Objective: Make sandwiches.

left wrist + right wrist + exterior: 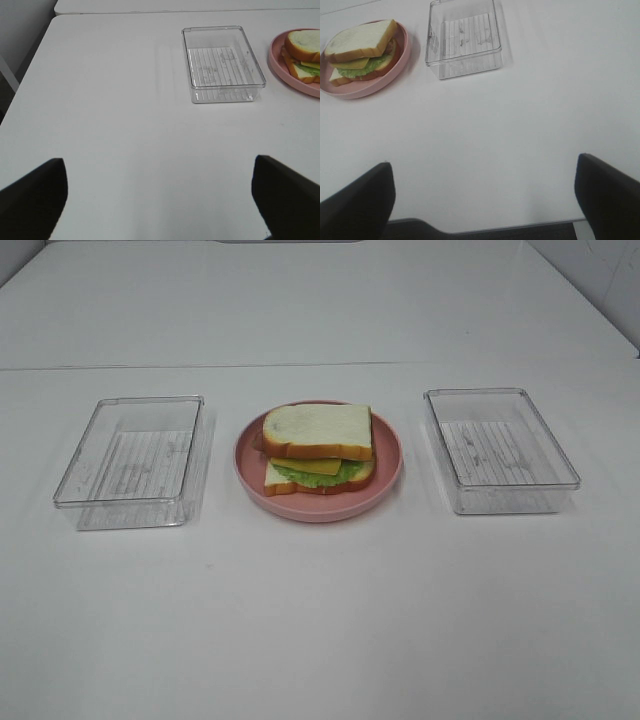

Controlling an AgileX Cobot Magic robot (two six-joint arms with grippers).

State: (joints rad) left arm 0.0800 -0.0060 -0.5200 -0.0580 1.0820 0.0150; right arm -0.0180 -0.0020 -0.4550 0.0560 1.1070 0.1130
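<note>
So the sandwich sits fully stacked on the pink plate, right in the middle of the white tabletop. Top bread slice is shifted a bit toward the far side, so the yellow cheese and green lettuce peek out at the near edge over the bottom slice.

Two clear plastic bins flank the plate: the left bin and the right bin, each just beside it but not touching.

Neither arm shows in the high view. The left gripper hovers well above bare tabletop, well apart from its bin, jaws spread wide with nothing between them. The right gripper does the same near the tabletop's front edge, jaws wide apart, holding nothing, pointed toward the plate and the right bin.
</note>
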